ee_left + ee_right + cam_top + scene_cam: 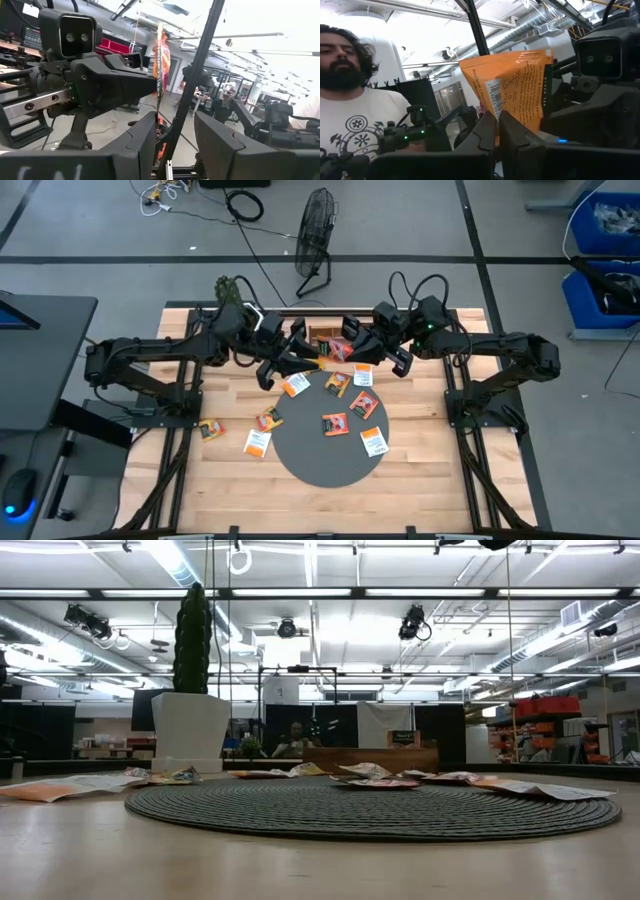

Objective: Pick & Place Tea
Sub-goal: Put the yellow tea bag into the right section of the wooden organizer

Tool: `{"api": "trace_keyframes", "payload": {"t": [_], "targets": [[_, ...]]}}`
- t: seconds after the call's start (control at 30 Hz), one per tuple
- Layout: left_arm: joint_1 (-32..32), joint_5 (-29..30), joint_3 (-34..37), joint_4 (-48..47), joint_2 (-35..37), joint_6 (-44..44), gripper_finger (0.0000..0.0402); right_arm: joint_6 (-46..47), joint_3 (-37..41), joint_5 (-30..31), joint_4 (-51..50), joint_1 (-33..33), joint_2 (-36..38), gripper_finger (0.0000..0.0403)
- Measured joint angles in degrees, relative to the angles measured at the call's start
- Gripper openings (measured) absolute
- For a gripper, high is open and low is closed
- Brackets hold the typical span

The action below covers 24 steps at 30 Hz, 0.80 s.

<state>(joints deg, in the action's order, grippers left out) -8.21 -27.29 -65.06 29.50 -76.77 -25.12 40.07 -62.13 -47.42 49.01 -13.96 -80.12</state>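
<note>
1. High view, left side: two flat square orange paper tea sachets [258, 443] lie on the wooden table [200, 480], beside the round dark mat [310, 450].
2. Left end effector [300, 360] hangs over the table's far middle, fingers partly apart; whether it grips anything, I cannot tell.
3. More sachets lie on the mat.
4. Right end effector [497, 132] meets the left one there, clamped on an orange sachet [512, 85].
</note>
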Motion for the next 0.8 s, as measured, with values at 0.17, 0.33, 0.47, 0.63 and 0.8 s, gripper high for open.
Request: {"api": "trace_keyframes", "payload": {"t": [0.17,0.33,0.47,0.63,0.8], "targets": [[0.0,1.62,0.0,-0.03,0.0,0.19,0.0138,-0.19,0.0,1.37,0.0,0.0,0.02,0.0],[0.0,4.88,0.0,-0.05,0.0,0.25,0.0137,-0.28,0.0,1.95,-0.28,0.0,0.02,0.0],[0.0,5.67,0.0,-0.1,0.0,1.25,0.0132,-0.53,0.0,1.97,-0.59,0.17,0.04,0.0],[0.02,5.62,0.0,-0.08,0.0,3.29,0.0082,-1.48,0.0,2.53,-0.59,0.17,0.04,0.0],[0.0,5.54,0.0,-0.25,0.0,4.62,0.0009,-1.79,-0.04,2.93,-1.28,0.17,0.08,0.0]]}}
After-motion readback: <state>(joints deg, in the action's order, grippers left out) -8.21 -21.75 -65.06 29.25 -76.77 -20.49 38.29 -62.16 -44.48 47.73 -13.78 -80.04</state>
